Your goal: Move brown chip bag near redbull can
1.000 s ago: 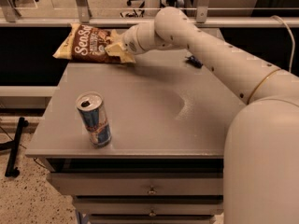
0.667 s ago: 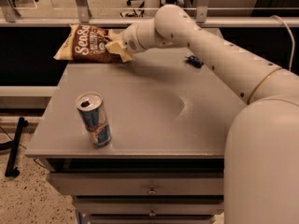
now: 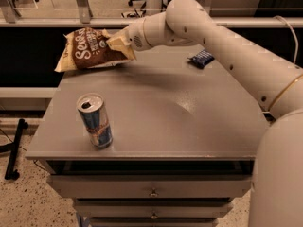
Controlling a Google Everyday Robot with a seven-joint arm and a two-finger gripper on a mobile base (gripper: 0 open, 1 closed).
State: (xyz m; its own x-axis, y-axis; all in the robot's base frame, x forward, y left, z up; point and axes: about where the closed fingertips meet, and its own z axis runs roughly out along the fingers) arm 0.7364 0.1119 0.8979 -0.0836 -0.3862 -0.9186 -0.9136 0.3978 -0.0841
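The brown chip bag (image 3: 90, 48) has a dark brown middle with white script and tan ends. It hangs in the air above the far left corner of the grey table (image 3: 156, 112). My gripper (image 3: 120, 45) is shut on the bag's right end and holds it up off the surface. The redbull can (image 3: 95, 121) stands upright near the table's front left, blue and silver with an open silver top. The can is well in front of the bag and below it in the view.
A small dark blue wrapper (image 3: 202, 58) lies at the table's far right, just behind my arm. Drawers (image 3: 151, 192) sit under the tabletop. A railing runs behind the table, and a black stand foot (image 3: 14, 148) rests on the floor at left.
My gripper has lifted the bag slightly and drawn it a little toward the table's middle; the can and wrapper have not moved.
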